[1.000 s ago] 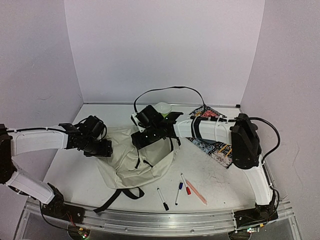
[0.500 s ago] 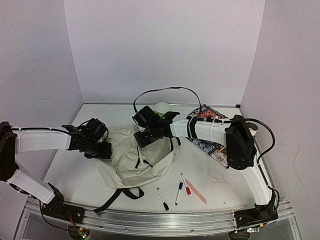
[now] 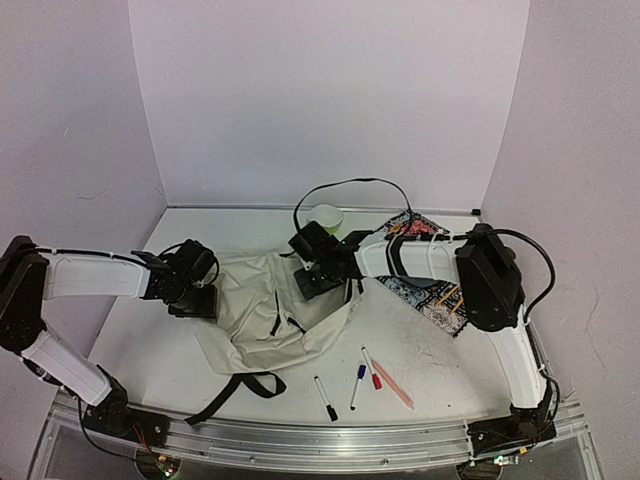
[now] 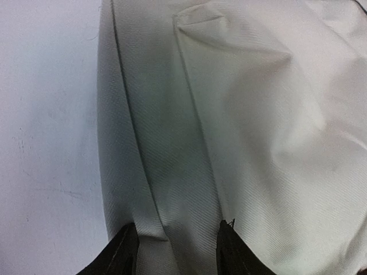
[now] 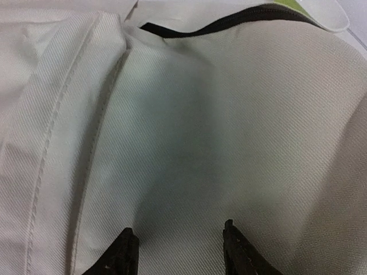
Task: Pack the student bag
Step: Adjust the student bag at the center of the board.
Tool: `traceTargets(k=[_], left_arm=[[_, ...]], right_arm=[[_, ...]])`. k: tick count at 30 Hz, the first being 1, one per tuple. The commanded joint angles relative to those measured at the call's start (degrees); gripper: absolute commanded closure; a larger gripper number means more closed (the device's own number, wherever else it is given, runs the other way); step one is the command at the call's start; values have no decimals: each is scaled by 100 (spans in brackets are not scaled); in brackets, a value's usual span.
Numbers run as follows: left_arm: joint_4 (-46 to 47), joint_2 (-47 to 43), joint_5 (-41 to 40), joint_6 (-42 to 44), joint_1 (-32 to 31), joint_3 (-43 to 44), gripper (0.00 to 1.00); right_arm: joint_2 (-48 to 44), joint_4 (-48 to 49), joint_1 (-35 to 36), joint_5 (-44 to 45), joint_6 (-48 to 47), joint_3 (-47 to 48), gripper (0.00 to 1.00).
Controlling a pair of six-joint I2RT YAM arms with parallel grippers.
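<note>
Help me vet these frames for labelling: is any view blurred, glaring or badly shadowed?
Top external: evenly lit, sharp, no glare. Left wrist: student bag weave visible, dim shadow band ahead of the left gripper. Right wrist: weave crisp, dark shadow patch ahead of the right gripper.

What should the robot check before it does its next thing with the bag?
1. Cream fabric backpack with black straps fully in view: ok.
2. Left fingers straddle a fabric fold: ok.
3. Right fingers sit over fabric below the black zipper: ok.
4. Fabric firmly pinched: cannot tell.
5. Bag mouth wide open: not ok.
6. Coloured markers lie clear of the bag: ok.
</note>
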Motion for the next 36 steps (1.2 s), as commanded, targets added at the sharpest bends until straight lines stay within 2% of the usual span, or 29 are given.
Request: traceTargets(k=[1,6,9,11,15,17,22,26,31,36], left_arm=[[442,527,-333,277,495,220,54],[816,1254,-254,527,1014,708,63],[969,1512,-298,592,1208,1000,65],[1004,1552,-232,636,1229,1217,62],[1002,1285,114,702,1122,1526,49],[999,1018,239,716,986,1629,45],[998,342,544,437,589,1741,43],[1162,445,1114,188,94,1862,43],[1834,1003,2105,-148,-65,1732,47],[2239,1547,2451,-320,-160,1752,59]], right_arm=[[-490,-561,-199,-151,277,-706,49],[-905,117,-278,-1137,678,-1521,49],[-1094,386,-280,-1533,829,-1787,49],[-1224,591,-280,-1721,838,-1897,49],[-1474,974,-279,-2023,800,-1949,47],[-1546,1096,-279,-2088,809,-1892,44],[-1640,1268,-281,-1933,851,-1694,40],[-1679,1444,-282,-1796,923,-1677,38],[-1686,1558,-285,-1634,1020,-1716,36],[-1693,1588,-317,-1535,1084,-1768,35]])
